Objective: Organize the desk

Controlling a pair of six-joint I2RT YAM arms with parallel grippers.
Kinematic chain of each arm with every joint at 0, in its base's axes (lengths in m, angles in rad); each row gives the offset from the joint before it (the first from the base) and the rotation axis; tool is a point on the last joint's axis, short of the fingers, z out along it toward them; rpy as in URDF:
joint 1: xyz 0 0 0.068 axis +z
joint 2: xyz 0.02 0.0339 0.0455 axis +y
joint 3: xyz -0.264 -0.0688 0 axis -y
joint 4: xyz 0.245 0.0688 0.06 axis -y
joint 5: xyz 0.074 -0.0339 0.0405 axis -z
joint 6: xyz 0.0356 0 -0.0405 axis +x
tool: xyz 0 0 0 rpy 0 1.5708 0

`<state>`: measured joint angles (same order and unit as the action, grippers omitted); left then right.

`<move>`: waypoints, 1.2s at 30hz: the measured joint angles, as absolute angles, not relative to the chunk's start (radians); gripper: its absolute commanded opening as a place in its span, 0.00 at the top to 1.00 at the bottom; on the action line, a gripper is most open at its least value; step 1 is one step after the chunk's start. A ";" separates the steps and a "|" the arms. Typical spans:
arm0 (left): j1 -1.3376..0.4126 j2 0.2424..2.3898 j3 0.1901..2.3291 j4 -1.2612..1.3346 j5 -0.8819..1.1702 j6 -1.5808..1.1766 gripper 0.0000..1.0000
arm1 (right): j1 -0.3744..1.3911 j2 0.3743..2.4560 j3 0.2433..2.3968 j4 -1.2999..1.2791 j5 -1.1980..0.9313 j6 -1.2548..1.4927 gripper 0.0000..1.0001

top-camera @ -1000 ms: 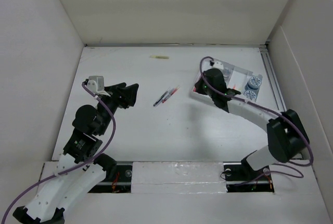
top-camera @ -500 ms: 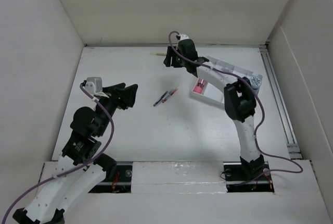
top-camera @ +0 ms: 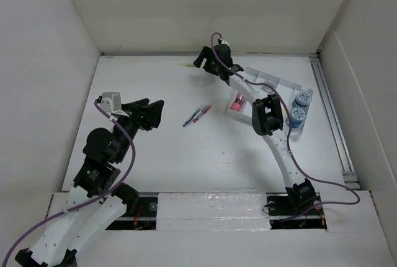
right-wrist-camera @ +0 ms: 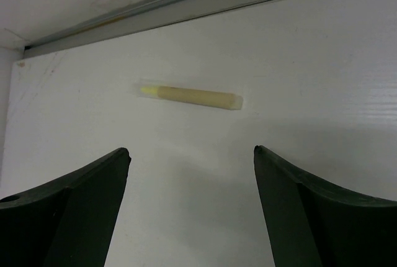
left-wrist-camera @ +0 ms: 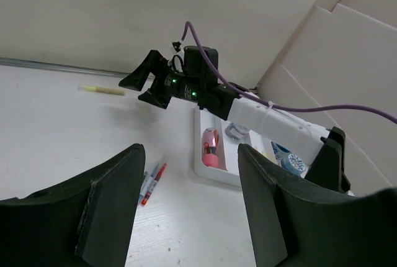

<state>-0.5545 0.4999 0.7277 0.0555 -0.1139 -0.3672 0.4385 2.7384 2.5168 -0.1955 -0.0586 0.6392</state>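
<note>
Hovering in the left half of the overhead view, the left arm's black two-finger gripper (top-camera: pixel 158 113) has its claw spread wide and holds nothing. It sits over the desk (top-camera: pixel 205 161), the large flat white tabletop that fills the middle of the frame between white panel walls. Just right of it, near the centre, a small bundle of red and blue pens (top-camera: pixel 197 115) lies on the tabletop. Above them, at upper centre near the back wall, a short pale yellow plastic stick (top-camera: pixel 189 66) lies flat. The right arm's black gripper (top-camera: pixel 200 63) hangs just beside it, claw spread; the wrist view shows the stick ahead of the gap, clear of both fingers. Right of centre, a small white compartmented tray (top-camera: pixel 285 81) holds a pink capsule-shaped object (top-camera: pixel 237 102) and two blue round items (top-camera: pixel 301 99).
</note>
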 measured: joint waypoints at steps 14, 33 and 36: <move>-0.554 0.504 0.728 0.056 -0.115 -0.367 0.42 | 0.426 2.849 2.604 -0.004 -0.065 0.902 0.14; -0.554 0.507 0.727 0.056 -0.115 -0.367 0.42 | 0.419 2.974 2.671 0.263 0.031 1.180 0.15; -0.554 0.507 0.726 0.056 -0.115 -0.365 0.43 | 0.419 2.974 2.677 0.274 0.052 1.198 0.16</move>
<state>-0.5545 0.5072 0.7261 0.0563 -0.1150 -0.3653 0.4194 2.9742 2.6774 0.2745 0.0521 1.1980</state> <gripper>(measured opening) 0.571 0.844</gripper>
